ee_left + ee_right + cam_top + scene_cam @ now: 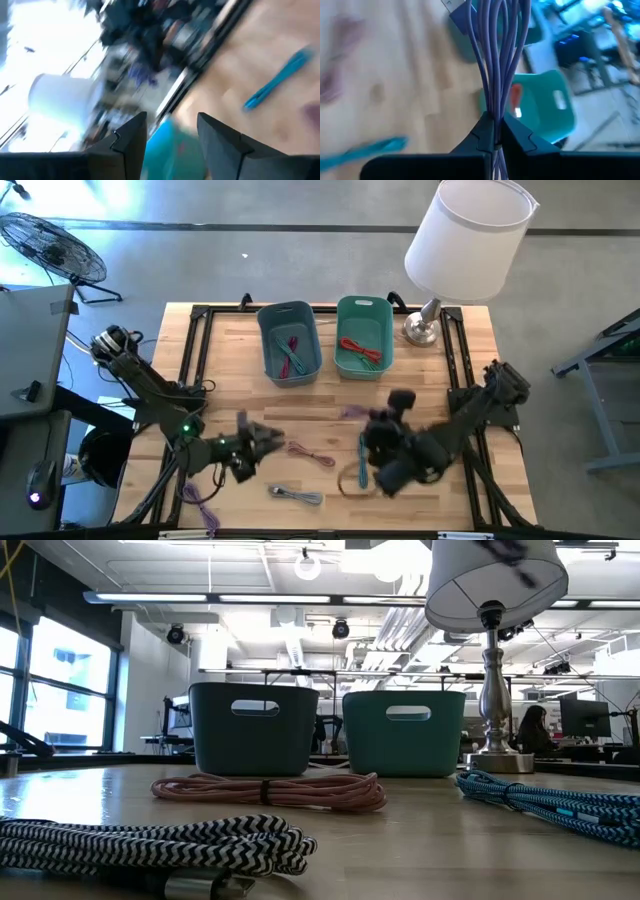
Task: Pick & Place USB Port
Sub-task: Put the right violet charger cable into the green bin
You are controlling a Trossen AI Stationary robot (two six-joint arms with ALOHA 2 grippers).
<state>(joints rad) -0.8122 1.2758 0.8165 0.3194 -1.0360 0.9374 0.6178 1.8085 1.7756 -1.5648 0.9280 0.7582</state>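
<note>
right end effector lifting a purple usb cable over the worktop

the wooden worktop [420, 370] carries a white-shaded lamp [468, 240] at its far right corner; just left of the lamp sit a teal bin [362, 338] and a blue-grey bin [288, 344], both holding cables. no readable writing shows. nearer than the teal bin, the right end effector [495, 131] is clamped shut on a looped purple usb cable [495, 60], its plug [456, 7] free. the left end effector [170, 131], well left of that bin, is open and empty, near a pink cable [310, 453].
</note>
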